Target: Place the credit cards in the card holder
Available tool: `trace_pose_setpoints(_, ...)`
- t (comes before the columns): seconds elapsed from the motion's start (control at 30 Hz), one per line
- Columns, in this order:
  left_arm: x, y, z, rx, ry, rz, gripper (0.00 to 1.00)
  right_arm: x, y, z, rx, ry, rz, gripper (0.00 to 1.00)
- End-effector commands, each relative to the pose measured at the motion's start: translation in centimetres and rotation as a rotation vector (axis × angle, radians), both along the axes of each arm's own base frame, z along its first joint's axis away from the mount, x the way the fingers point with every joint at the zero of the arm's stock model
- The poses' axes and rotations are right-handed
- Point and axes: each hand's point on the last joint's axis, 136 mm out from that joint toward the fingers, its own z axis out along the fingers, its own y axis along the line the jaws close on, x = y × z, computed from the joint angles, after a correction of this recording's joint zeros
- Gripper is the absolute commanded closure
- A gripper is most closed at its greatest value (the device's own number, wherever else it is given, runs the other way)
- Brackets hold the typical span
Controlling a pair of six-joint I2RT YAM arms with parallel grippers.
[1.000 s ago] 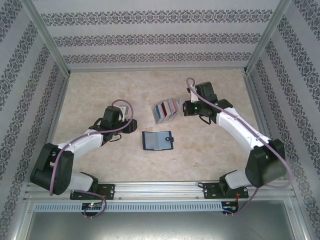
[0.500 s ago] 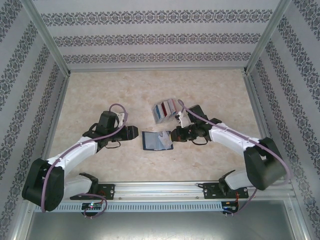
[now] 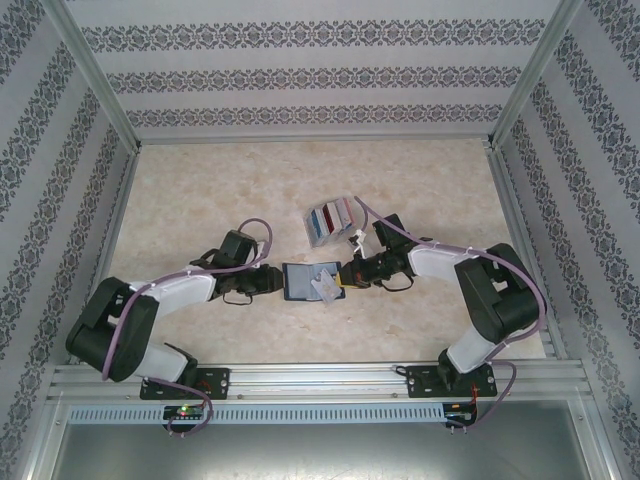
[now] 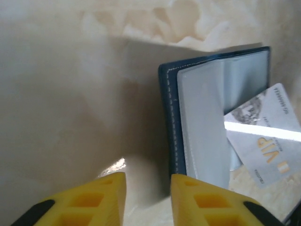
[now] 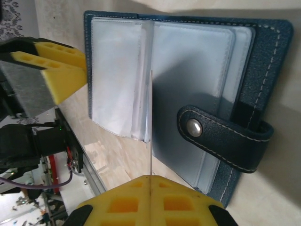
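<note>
Noted card holder [image 3: 312, 281] lying open and flat on counter [image 3: 200, 180], mid-width and nearer the near edge, directly between the two end effectors. Saw clear inner sleeves [image 5: 117, 80] face up, with strap and pale snap button [image 5: 194, 127] folded over the right half. Logged left end effector [image 3: 277, 283] low at the holder's left edge; in the left wrist view found its yellow fingers [image 4: 108, 197] parted by a narrow gap with bare counter showing between them, the holder's left near corner just beside the right-hand finger, nothing clamped. Logged right end effector [image 3: 343, 275] at the holder's right side, closed tight on a single credit card [image 3: 325, 290]. In the right wrist view saw that card edge-on as a thin line running from the pinched fingertips to the fold of the sleeves. In the left wrist view read it as white with gold "VIP" lettering, tilted, its left corner in plain view; cannot tell whether it sits inside a pocket. Recorded remaining credit cards [image 3: 330, 215], red, blue and pale, standing upright in a pale rack [image 3: 316, 238] just beyond the holder, slightly to the right of it.
</note>
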Motion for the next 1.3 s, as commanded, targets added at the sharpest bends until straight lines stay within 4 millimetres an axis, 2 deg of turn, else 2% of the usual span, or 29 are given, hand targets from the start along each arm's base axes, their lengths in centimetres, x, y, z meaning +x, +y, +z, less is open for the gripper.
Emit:
trace_pose_setpoints(0.0, 1.3, -1.0, 0.5, -0.024, -0.031, 0.018, 0.75, 0.5, 0.8, 0.5, 0.068, 0.005, 0.013, 1.00)
trace_pose_setpoints(0.13, 1.4, -0.8, -0.1, 0.006, -0.021, 0.016, 0.83, 0.7, 0.8, 0.4, 0.079, 0.007, 0.012, 1.00)
trace_pose_setpoints(0.43, 1.6, -0.6, -0.8, 0.051, -0.003, 0.016, 0.88, 1.2, 1.2, 0.0, 0.089, 0.023, 0.004, 1.00)
trace_pose_setpoints(0.7, 1.5, -0.2, -1.1, 0.073, 0.002, 0.027, 0.90, 1.7, 0.8, -1.4, 0.030, 0.039, -0.043, 1.00)
trace_pose_setpoints(0.9, 1.4, -0.2, -1.1, 0.076, 0.003, 0.031, 0.90, 2.7, 0.1, -2.4, -0.045, 0.044, -0.149, 1.00)
trace_pose_setpoints(1.27, 1.3, -0.8, -1.2, 0.068, 0.016, 0.017, 0.91, 3.1, 1.8, -3.0, -0.098, 0.038, -0.233, 1.00)
